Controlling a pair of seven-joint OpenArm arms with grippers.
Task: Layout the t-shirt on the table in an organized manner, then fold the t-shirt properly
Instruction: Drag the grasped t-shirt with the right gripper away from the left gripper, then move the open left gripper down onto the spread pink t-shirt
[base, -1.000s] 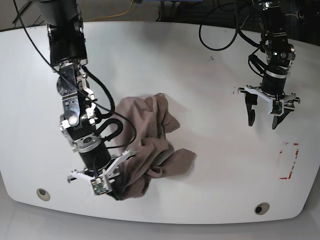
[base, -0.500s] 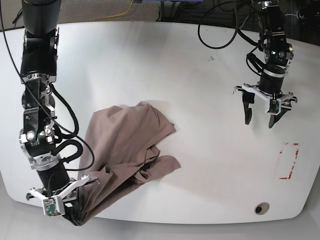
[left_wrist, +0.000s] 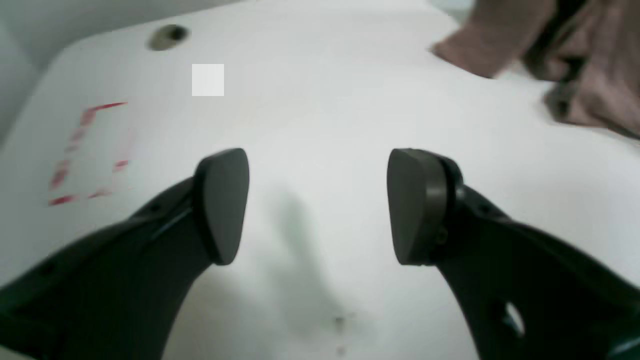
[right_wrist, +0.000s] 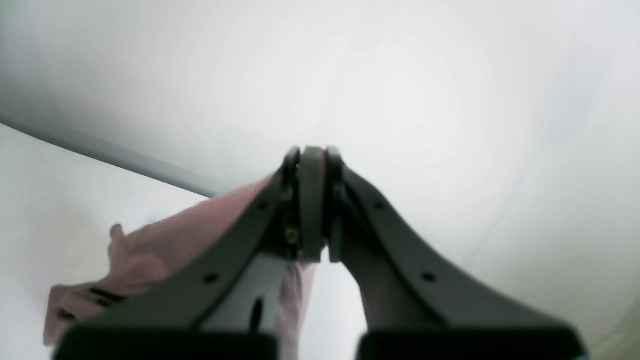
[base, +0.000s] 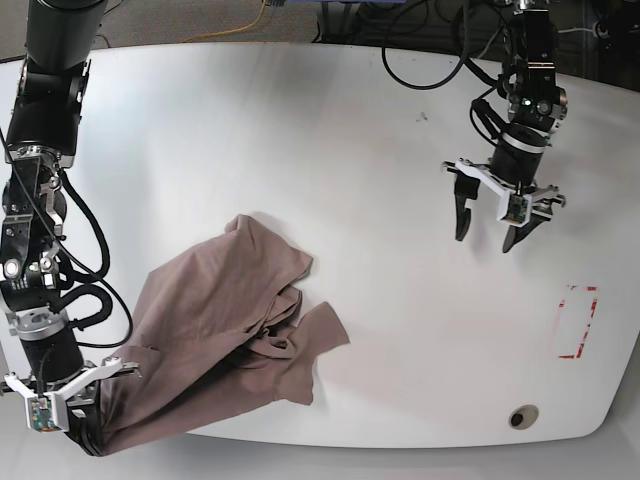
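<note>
The right gripper (base: 88, 438) is held high at the near left edge of the table (base: 300, 130), clamped on the t-shirt (base: 215, 330), which trails in a rumpled sheet back toward the middle. The left gripper (base: 487, 228) hangs above bare tabletop, jaws apart, well clear of the red tape rectangle (base: 576, 322).

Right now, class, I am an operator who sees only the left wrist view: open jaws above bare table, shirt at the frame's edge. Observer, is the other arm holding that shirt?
Observer: Yes, the right gripper is shut on the t-shirt by the table's front-left edge in the base view.
Operator: Is the shirt laid flat?
Observer: No, it is bunched, with folds lapping over each other.
Operator: Is my gripper near it?
Observer: No, the left gripper hangs well apart, nearer the red tape mark.
</note>
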